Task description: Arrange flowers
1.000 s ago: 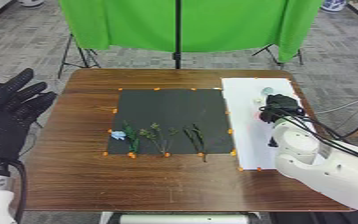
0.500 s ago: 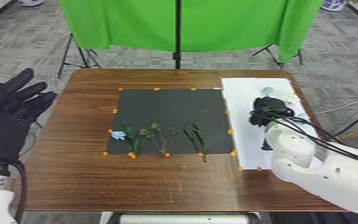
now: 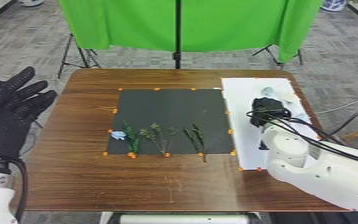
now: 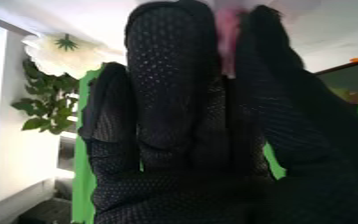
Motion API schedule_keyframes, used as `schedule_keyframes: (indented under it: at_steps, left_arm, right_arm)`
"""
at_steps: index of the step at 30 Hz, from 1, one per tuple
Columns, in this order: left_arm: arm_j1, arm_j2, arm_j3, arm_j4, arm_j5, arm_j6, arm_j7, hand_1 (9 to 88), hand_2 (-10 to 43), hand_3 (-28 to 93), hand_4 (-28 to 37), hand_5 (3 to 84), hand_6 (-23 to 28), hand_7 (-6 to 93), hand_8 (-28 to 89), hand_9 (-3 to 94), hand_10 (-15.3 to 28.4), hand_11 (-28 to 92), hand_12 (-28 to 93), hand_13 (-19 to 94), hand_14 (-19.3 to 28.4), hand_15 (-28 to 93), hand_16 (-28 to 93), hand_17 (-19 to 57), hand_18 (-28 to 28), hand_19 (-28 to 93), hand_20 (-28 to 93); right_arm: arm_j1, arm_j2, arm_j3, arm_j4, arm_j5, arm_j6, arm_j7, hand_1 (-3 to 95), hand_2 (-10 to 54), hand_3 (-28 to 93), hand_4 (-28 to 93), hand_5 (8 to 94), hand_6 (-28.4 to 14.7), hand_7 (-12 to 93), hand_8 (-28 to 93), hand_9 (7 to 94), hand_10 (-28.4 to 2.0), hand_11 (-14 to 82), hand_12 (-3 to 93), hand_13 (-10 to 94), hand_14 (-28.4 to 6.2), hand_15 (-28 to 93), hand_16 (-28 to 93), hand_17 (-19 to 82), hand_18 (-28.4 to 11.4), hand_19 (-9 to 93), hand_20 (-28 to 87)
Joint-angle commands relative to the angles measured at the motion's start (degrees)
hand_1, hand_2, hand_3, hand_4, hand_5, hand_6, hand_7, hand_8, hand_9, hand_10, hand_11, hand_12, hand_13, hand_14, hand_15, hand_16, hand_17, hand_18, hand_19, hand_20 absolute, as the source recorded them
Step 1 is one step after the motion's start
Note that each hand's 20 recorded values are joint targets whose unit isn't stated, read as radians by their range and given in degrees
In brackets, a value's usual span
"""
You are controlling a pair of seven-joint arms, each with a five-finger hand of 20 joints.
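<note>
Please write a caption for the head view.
Flower arranging: the right hand over a white sheet, with a blue flower and green sprigs on a dark mat.

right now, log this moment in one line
right hand: over white sheet | pink item: at right hand, grip unclear | left hand: open, at table's left | blue flower: dark mat, left side
</note>
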Motion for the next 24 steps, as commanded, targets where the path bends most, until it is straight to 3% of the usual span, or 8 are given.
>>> schedule_keyframes:
  at_steps: [1,4,7,11,14,18,24]
  left_arm:
    - [0.7,0.05,-0.37,-0.09,0.55,-0.65,-0.70,20.6,7.9,77,-28.3,37.8,10.4,10.8,-8,32.7,19.5,25,10,25,27.1,51,-10,-7.2,23.3,60,7]
    - [0.7,0.21,-0.76,-0.44,1.20,-1.46,-1.00,20.6,7.9,77,-28.3,37.8,10.4,10.7,-8,32.7,19.6,25,10,25,27.1,51,-10,-7.2,23.3,60,7]
    - [0.3,0.62,-0.62,-0.63,1.18,-1.24,-0.58,20.6,7.8,77,-28.3,37.8,10.4,10.7,-8,32.6,19.6,24,10,25,27.1,51,-10,-7.2,23.3,60,7]
    - [-0.6,0.93,-0.67,-0.76,1.57,-1.50,-0.68,20.6,7.8,77,-28.3,37.8,10.4,10.7,-8,32.5,19.4,24,10,25,27.1,51,-10,-7.2,23.4,60,7]
    - [-1.5,1.15,0.02,-0.69,1.61,-1.10,-1.06,20.6,7.9,77,-28.3,37.7,10.4,10.6,-8,32.6,19.6,24,10,25,27.0,51,-10,-7.2,23.4,60,7]
    - [-4.7,1.76,1.36,0.49,1.70,-1.82,-3.20,20.6,7.8,77,-28.3,37.6,10.2,10.7,-8,32.5,19.5,24,10,25,27.0,51,-10,-7.2,23.4,60,7]
    - [-7.6,3.21,3.01,1.51,1.45,-2.42,-1.52,20.6,7.7,77,-28.3,37.4,10.2,10.7,-8,32.3,19.4,24,10,25,27.1,51,-10,-7.1,23.5,60,7]
  right_arm:
    - [0.2,0.6,-1.1,-0.4,-4.1,7.0,0.3,56.7,-9.5,66,-28,85.1,4.2,19,2,93.6,-5.4,10.0,29.7,87,-2.8,51,20,50,-16.0,93,23]
    - [1.1,0.3,-0.3,-2.2,-5.3,10.1,-0.1,56.6,-9.5,66,-28,85.5,4.2,19,2,93.7,-5.5,11.1,29.6,88,-2.5,51,20,50,-15.9,93,23]
    - [5.6,-1.8,-2.9,-4.0,-6.5,12.7,-2.0,56.5,-9.5,67,-28,85.9,3.9,19,2,93.7,-5.5,11.7,29.3,88,-2.5,51,21,51,-15.9,93,25]
    - [12.3,-8.2,-6.9,-4.7,-5.0,15.4,-5.7,56.3,-9.5,68,-28,85.9,3.8,19,3,93.7,-5.4,11.9,29.6,88,-2.5,52,21,51,-15.9,93,26]
    - [14.9,-14.6,-7.9,-2.9,-4.1,13.7,-8.1,56.3,-9.5,68,-28,85.8,3.8,19,3,93.7,-5.6,12.2,30.0,88,-2.4,52,21,50,-16.0,93,26]
    - [15.2,-23.0,-7.8,2.1,-3.4,12.2,-9.7,55.9,-9.5,69,-28,85.5,3.7,20,3,93.7,-5.6,12.2,30.7,87,-2.4,54,21,50,-16.3,93,30]
    - [17.1,-31.9,-9.8,7.2,-0.2,11.0,-8.2,55.5,-9.5,69,-28,85.1,3.5,20,4,93.7,-6.1,16.3,31.5,86,-2.4,57,21,49,-16.7,93,34]
